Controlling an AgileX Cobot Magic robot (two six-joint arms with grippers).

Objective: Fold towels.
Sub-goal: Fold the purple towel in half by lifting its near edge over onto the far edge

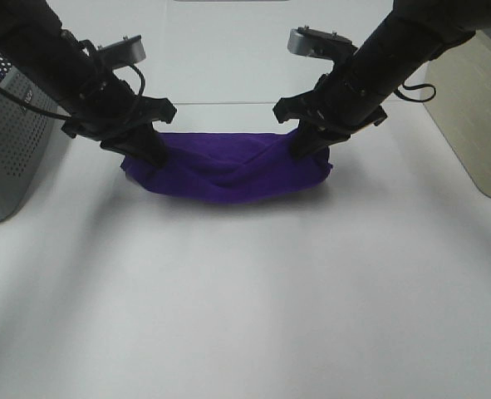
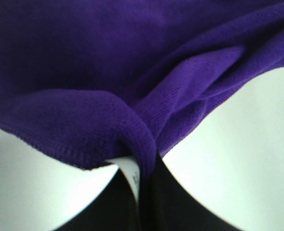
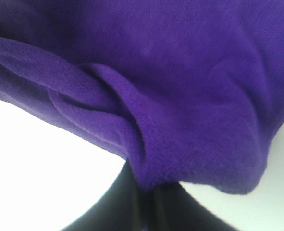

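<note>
The deep purple towel (image 1: pixel 224 173) hangs bunched between my two grippers at the far middle of the white table, sagging onto it. My left gripper (image 1: pixel 149 150) is shut on the towel's left end; in the left wrist view the cloth (image 2: pixel 132 96) is pinched in the jaws beside the small white care tag (image 2: pixel 131 169). My right gripper (image 1: pixel 305 143) is shut on the towel's right end; in the right wrist view the folded purple edge (image 3: pixel 151 144) runs into the closed jaws.
A grey perforated basket (image 1: pixel 17 141) stands at the left edge. A beige panel (image 1: pixel 478 116) lies at the right. The white table (image 1: pixel 245 299) stretches in front of the towel.
</note>
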